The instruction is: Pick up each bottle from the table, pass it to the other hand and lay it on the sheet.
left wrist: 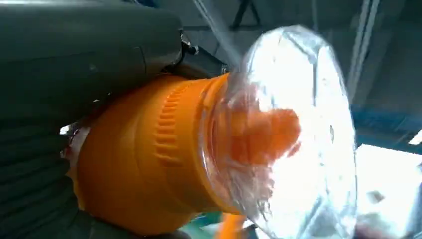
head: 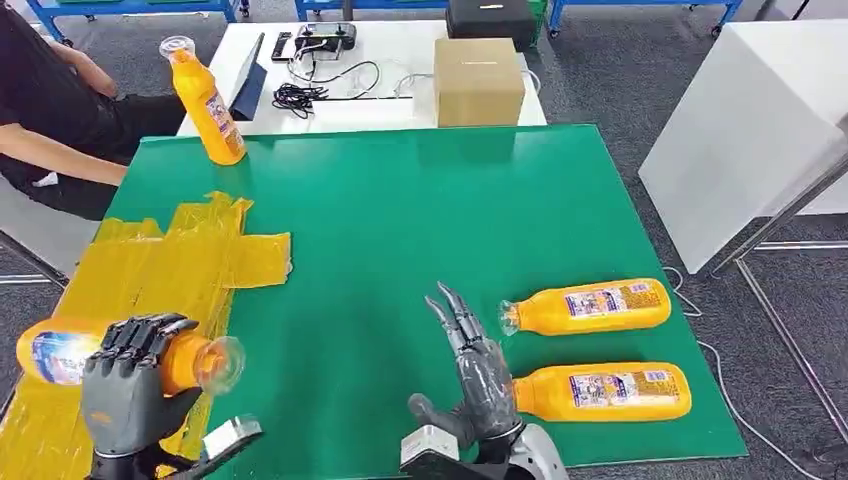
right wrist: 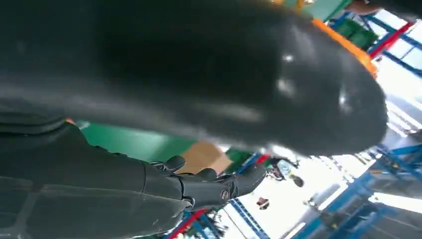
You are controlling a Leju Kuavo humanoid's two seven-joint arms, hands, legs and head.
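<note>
My left hand (head: 128, 385) grips an orange bottle (head: 60, 352) lying sideways over the yellow sheet (head: 150, 270) at the table's near left; its clear cap (head: 220, 362) points right. Up close, the bottle's neck (left wrist: 149, 149) and clear cap (left wrist: 293, 129) sit just past my left hand (left wrist: 64, 74). My right hand (head: 478, 375) is open with fingers straight, empty, just left of two orange bottles lying on the green table: a farther one (head: 590, 306) and a nearer one (head: 600, 391). A further bottle (head: 208, 102) stands upright at the far left. My right hand's thumb (right wrist: 224, 64) looms large.
A cardboard box (head: 478, 80), cables and a controller (head: 325, 40) lie on the white table beyond the green one (head: 400, 210). A person (head: 50, 110) sits at the far left. A white panel (head: 750, 130) stands to the right.
</note>
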